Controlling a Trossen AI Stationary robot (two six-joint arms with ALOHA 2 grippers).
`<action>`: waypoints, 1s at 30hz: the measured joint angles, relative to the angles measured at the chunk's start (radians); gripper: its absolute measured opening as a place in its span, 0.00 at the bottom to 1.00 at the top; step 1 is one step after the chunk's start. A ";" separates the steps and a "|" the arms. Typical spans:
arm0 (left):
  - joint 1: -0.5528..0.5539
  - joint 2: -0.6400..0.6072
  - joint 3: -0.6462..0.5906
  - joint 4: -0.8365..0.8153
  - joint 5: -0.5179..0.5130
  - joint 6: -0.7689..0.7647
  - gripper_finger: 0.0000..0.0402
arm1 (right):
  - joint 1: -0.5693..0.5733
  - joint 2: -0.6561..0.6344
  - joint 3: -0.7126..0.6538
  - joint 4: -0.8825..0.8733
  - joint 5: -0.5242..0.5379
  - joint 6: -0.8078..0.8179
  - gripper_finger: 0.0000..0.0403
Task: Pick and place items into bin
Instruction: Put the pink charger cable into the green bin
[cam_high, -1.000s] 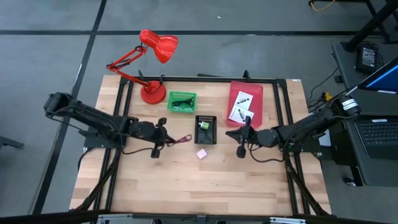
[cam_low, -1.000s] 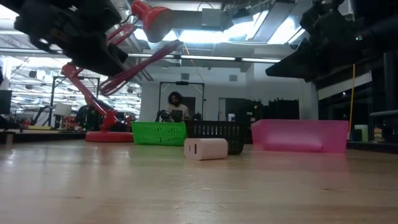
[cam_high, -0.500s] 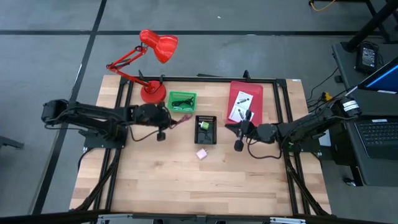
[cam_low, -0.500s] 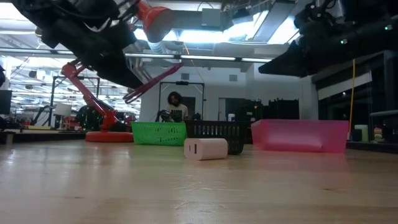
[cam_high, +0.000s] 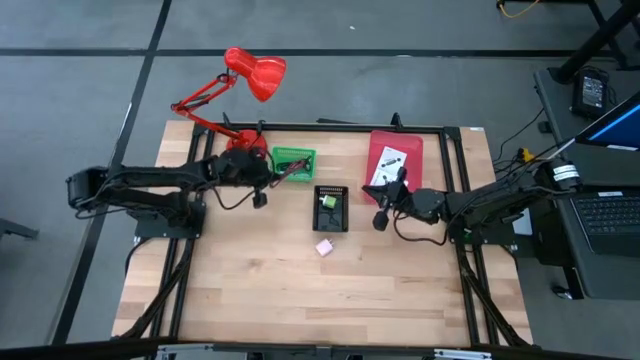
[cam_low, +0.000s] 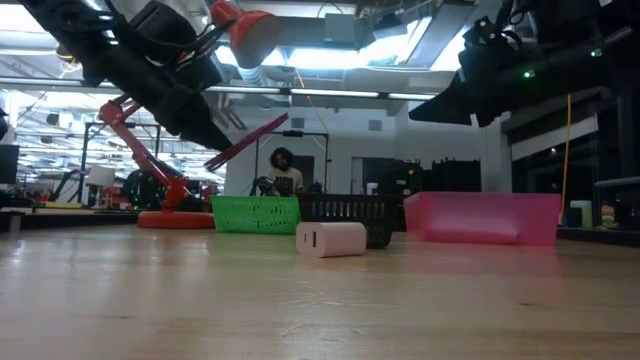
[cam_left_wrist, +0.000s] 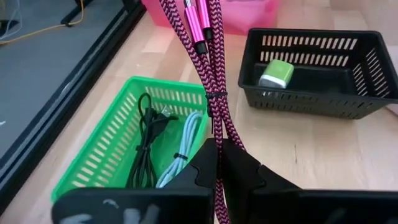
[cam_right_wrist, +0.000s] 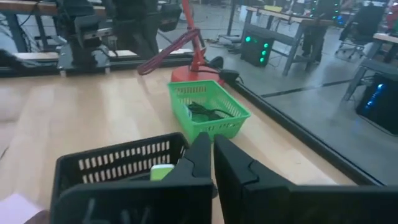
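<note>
My left gripper (cam_high: 266, 183) (cam_left_wrist: 219, 149) is raised beside the green bin (cam_high: 292, 163) and shut on the maroon cord (cam_left_wrist: 214, 93), which juts out over that bin. A black cord (cam_left_wrist: 146, 146) and a pale blue one lie in the green bin. My right gripper (cam_high: 384, 203) (cam_right_wrist: 213, 149) is shut and empty, raised between the black basket (cam_high: 332, 208) and the pink bin (cam_high: 395, 165). The pink bin holds two white packets (cam_high: 388, 170). The pink cube (cam_high: 324, 247) rests on the table near the black basket, which holds a green-white piece (cam_left_wrist: 275, 73). My left gripper pinches the bundled maroon cord (cam_left_wrist: 217, 134) between its two fingers, several strands together, with the fingers lying along the cord. The cord is lifted clear and sticks out stiffly ahead of the fingers over the green bin, its looped end (cam_left_wrist: 198, 25) farthest out.
A red desk lamp (cam_high: 245, 80) stands at the far left corner, its base just left of the green bin. The three bins line the far half of the table. Bare wood (cam_high: 320, 300) fills the near half. A person sits in the room beyond (cam_low: 284, 170).
My left gripper has carried the maroon cord from mid-table toward the far edge, turning so the cord now points over the green bin. My right gripper has drifted a little toward the far edge and the black basket, still shut.
</note>
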 joint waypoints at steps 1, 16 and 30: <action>0.010 0.000 0.000 0.000 0.009 0.007 0.01 | -0.005 0.000 0.000 0.004 0.000 0.000 0.01; 0.131 0.024 0.048 -0.023 0.057 0.092 0.01 | -0.036 0.000 0.000 0.097 0.000 -0.124 0.01; 0.189 0.344 0.297 -0.213 0.039 0.226 0.01 | -0.036 0.000 0.000 0.134 -0.001 -0.176 0.01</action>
